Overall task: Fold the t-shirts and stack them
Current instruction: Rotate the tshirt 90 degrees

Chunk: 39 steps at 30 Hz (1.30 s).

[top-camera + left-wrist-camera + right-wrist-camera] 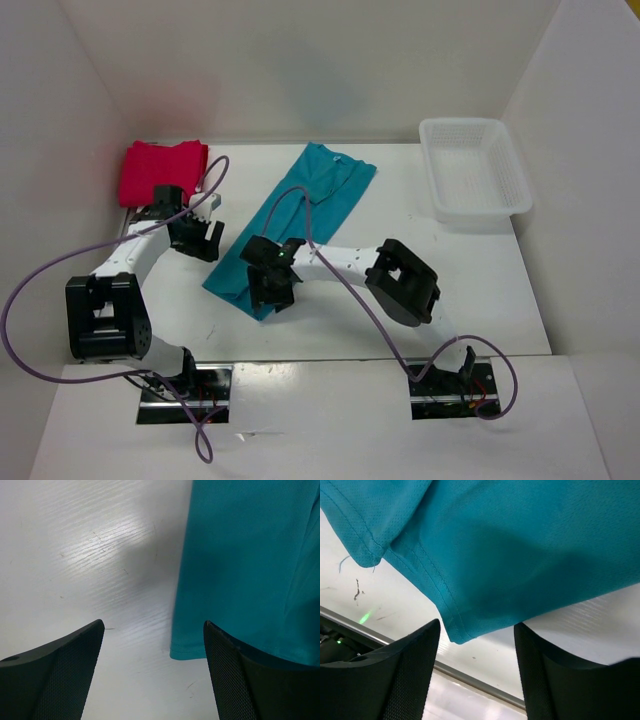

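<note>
The teal shirt (pixel 335 185) lies as a long, smooth diagonal strip; both pairs of jaws stand apart.

The teal-blue soft cotton t-shirt (pixel 330 195), folded lengthwise into a long narrow strip, lies diagonally across the middle of the white counter (pixel 480 290), stitched hem at its near-left end, well apart from a folded crimson-pink cotton shirt pile (pixel 160 168) at the far-left corner.
</note>
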Each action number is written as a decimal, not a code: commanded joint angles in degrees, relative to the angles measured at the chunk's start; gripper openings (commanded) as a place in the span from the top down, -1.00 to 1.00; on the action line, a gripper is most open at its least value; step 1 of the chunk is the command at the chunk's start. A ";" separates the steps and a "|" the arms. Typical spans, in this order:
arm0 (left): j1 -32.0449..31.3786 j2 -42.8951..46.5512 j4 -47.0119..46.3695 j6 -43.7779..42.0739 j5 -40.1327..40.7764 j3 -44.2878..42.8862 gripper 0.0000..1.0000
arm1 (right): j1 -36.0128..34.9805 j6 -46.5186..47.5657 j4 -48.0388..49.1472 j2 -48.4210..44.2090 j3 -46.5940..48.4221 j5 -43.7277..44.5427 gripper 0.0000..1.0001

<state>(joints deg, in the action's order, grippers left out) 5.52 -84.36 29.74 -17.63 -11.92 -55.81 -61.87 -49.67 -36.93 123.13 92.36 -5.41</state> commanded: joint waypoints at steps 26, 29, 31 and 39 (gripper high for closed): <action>-24.64 3.04 4.54 -18.57 14.27 -8.44 -0.76 | 12.91 0.10 0.90 -32.50 -41.55 -3.99 0.99; -31.50 7.17 4.54 -22.97 16.92 -5.55 -0.76 | 12.91 0.80 -1.83 -37.42 -44.45 -4.61 0.79; -34.68 9.72 4.54 -26.13 19.91 -3.26 -0.76 | 12.91 0.80 -2.89 -42.85 -47.17 -5.31 0.62; -46.74 10.09 4.81 -34.27 28.34 -2.02 -0.76 | 12.91 -3.75 -7.98 -58.52 -50.61 -8.21 0.03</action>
<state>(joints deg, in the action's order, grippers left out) -40.71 -73.67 34.20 -45.34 10.98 -57.04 -48.97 -50.83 -41.78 68.14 42.30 -12.69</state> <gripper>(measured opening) 0.882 0.480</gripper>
